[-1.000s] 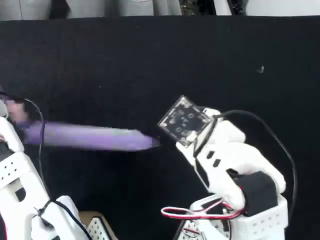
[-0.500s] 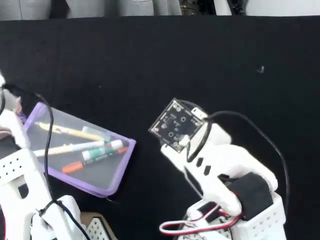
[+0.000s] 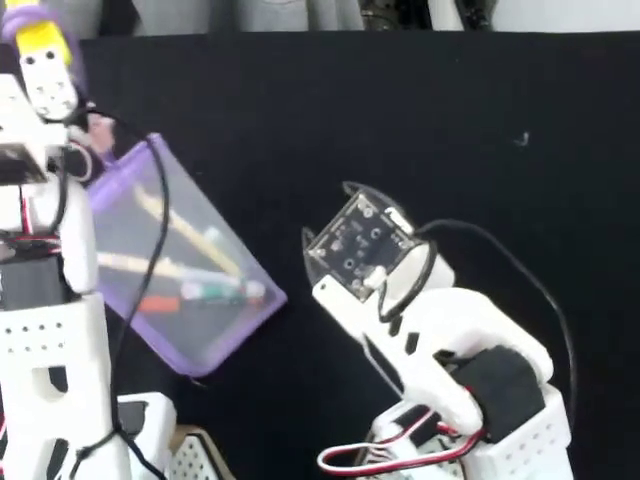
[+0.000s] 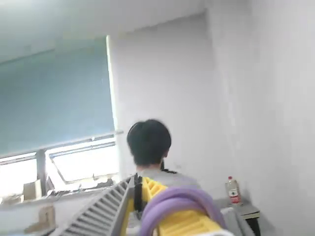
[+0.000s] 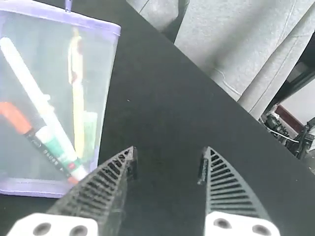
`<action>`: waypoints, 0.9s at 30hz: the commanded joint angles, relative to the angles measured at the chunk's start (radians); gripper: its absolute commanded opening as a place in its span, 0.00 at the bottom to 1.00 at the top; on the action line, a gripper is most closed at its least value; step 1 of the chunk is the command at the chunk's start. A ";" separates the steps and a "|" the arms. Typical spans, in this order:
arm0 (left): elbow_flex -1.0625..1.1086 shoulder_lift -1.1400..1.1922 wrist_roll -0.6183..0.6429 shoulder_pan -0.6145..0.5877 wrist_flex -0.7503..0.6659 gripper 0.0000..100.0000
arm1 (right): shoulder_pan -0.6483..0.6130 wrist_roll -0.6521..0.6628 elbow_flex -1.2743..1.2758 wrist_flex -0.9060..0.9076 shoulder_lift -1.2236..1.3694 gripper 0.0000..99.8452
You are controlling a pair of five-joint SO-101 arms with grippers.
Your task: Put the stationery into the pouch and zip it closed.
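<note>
A clear pouch (image 3: 180,270) with purple edging hangs tilted off the black table at the left, with its lower corner near the table's front. Inside lie a white-and-green marker (image 3: 215,290), an orange pen (image 3: 160,303) and a yellow pen (image 3: 185,228). My left gripper (image 3: 40,35) is raised high at the far left, and the pouch's purple loop (image 4: 177,201) lies over its yellow finger. My right gripper (image 5: 165,162) stands part open well above the table, just right of the pouch (image 5: 44,98), with nothing between its fingers.
The black table (image 3: 450,120) stretches bare to the back and right. The left arm's white column (image 3: 60,350) stands beside the pouch. The right arm's base (image 3: 480,420) sits at the front right.
The left arm has risen sharply and pulled the pouch up higher. The right arm has shifted only slightly.
</note>
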 commanded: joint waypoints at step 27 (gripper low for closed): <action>-0.651 0.206 -0.140 0.283 0.315 0.03 | 0.032 -0.192 0.145 -0.071 -0.341 0.21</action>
